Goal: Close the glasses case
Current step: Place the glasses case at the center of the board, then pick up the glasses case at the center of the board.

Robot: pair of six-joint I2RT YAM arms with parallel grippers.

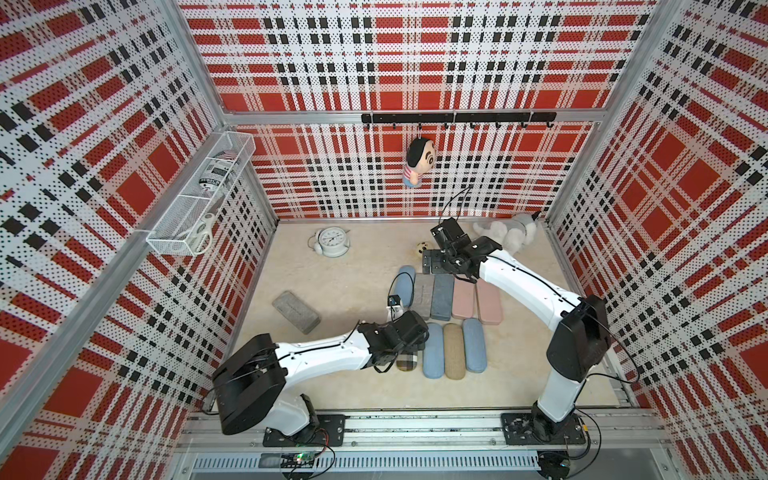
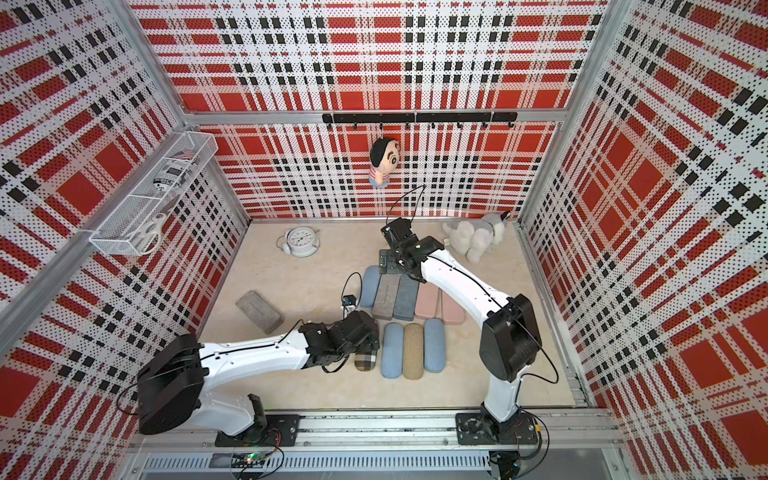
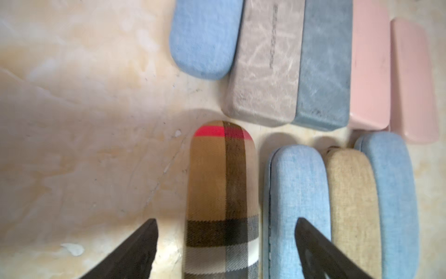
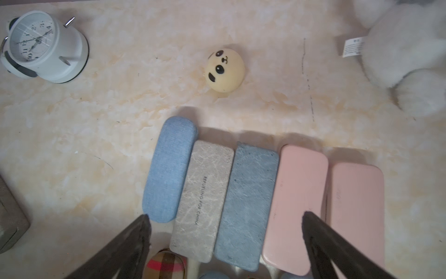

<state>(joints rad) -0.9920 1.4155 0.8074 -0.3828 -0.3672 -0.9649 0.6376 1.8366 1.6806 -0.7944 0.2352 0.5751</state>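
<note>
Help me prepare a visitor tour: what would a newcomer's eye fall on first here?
The red plaid walls surround everything. Mid-table, two rows of glasses cases lie side by side, a tan plaid case beneath the open left gripper. A cartoon doll hangs from the back wall's hook rail.

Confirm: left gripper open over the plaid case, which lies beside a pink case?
Wrong neighbour: the plaid case lies beside a light blue case, not a pink one; the left wrist view shows it. The left gripper is open over it.
</note>
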